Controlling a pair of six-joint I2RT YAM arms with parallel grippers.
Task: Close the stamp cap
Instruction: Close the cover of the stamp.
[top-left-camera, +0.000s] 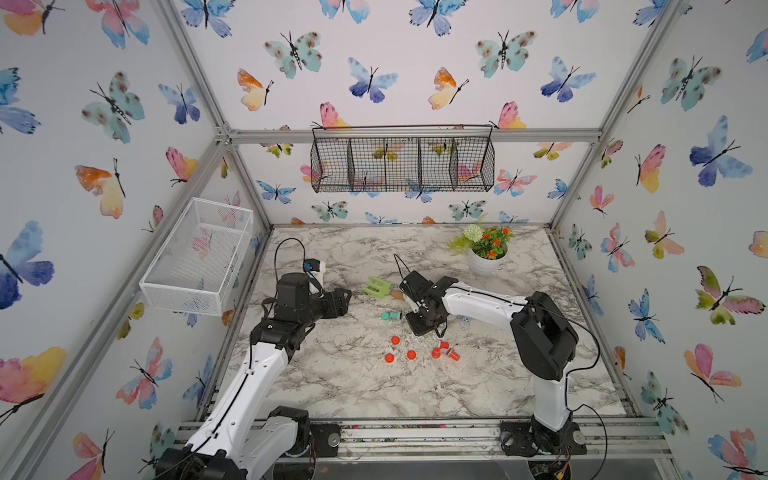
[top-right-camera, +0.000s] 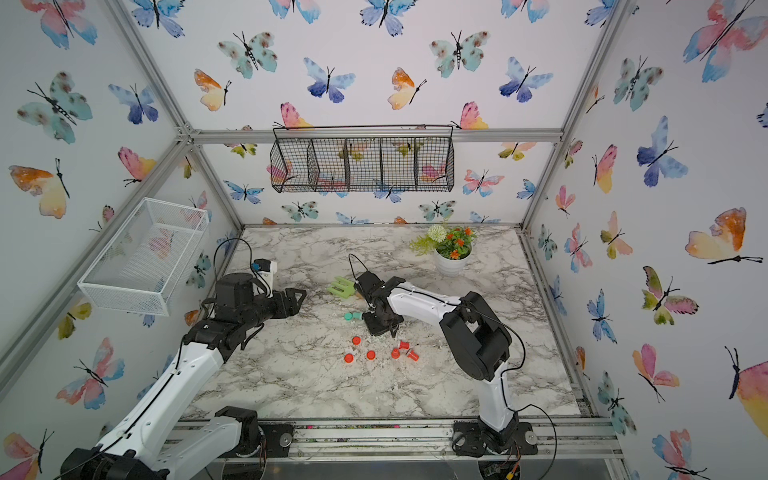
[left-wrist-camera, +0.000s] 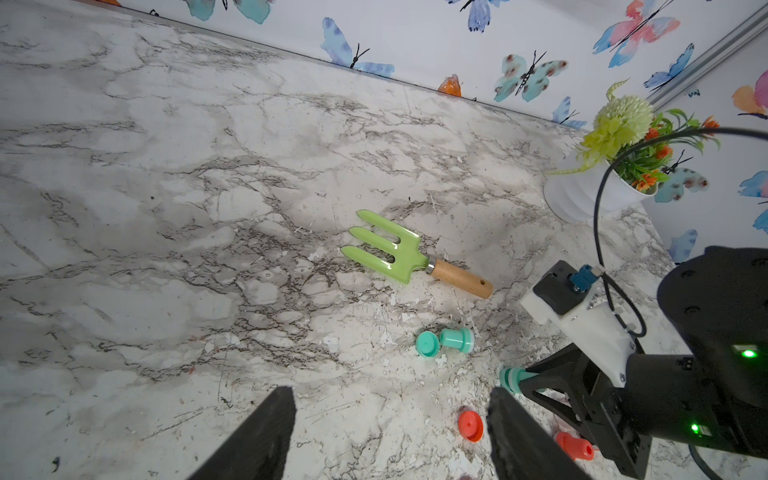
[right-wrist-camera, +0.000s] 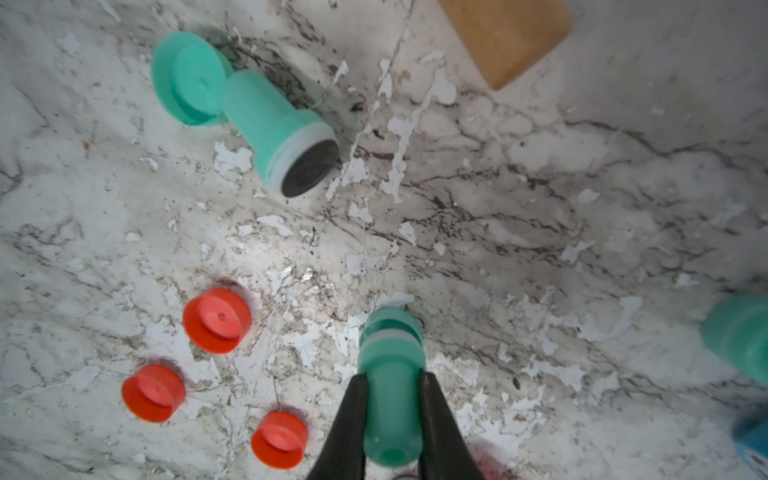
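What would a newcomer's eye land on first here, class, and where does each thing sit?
First, the right claw, shut on a teal stamp over the marble table. Beside it lies a second teal stamp, uncapped, its cap right by its handle end. Red caps dot the table nearer the arms' bases, and a green garden fork lies farther back.

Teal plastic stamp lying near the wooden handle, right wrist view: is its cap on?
No, the teal plastic stamp shows its bare dark face, and a round teal cap lies beside its handle end.
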